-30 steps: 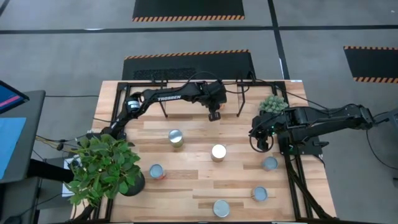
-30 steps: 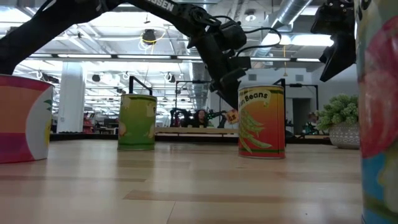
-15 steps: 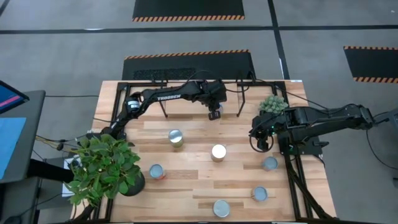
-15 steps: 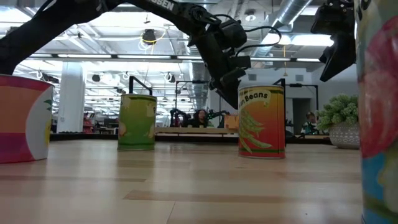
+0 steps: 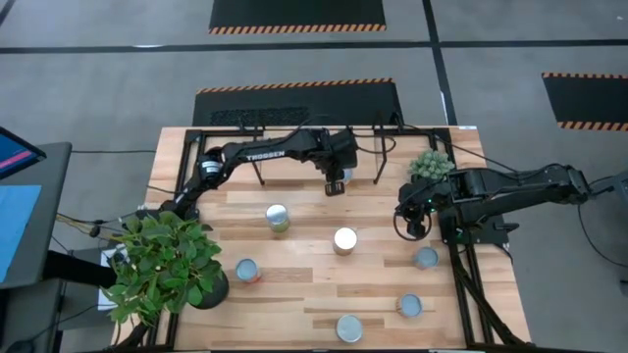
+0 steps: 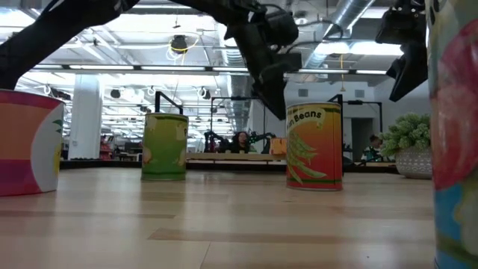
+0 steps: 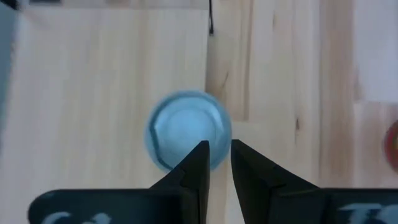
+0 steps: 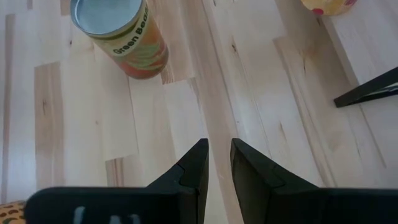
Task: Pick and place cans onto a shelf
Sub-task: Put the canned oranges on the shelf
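left gripper (image 5: 335, 184): above shelf (image 5: 294, 160) right end, jaws nearly closed, empty, over a shelved can (image 7: 186, 130).
right gripper (image 5: 410, 224): parked near table's right edge, jaws narrow, empty.

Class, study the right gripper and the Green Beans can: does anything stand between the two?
Nothing visible does. Only bare tabletop planks lie between the right gripper and the Green Beans can, as the right wrist and high views both show. The left gripper is elsewhere, above a blue-topped can.
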Controlling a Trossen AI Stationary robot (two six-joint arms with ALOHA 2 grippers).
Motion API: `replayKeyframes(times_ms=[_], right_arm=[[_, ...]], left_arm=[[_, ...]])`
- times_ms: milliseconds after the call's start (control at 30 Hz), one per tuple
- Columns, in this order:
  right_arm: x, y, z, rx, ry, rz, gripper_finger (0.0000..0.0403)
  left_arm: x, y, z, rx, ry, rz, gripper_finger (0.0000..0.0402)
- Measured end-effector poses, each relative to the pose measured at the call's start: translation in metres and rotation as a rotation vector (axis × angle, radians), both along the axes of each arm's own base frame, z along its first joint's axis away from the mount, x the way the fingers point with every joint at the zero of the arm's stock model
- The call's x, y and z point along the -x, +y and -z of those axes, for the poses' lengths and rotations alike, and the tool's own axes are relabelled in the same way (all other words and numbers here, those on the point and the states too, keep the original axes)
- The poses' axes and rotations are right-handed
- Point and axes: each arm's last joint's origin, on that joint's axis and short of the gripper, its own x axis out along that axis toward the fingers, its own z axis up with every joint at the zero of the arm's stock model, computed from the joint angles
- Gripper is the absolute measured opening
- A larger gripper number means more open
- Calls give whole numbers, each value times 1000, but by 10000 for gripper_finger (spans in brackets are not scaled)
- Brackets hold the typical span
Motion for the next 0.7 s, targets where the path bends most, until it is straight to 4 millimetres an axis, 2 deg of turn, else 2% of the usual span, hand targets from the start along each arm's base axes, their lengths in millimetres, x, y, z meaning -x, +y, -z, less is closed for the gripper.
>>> replayKeyframes(times_ms=[167,300,533,700], right_arm=[[0,0,0,0,4,0,95],[1,0,1,0,8,0,95],[1,0,1,0,12,0,95],[1,0,1,0,15,0,95]], left_arm=[[-4,-15,8,52,-9,102,55],[-11,-28,19,-44,33,149,55],[-10,-24,17,-35,18,145,55],[-8,-27,18,67,24,172,55]])
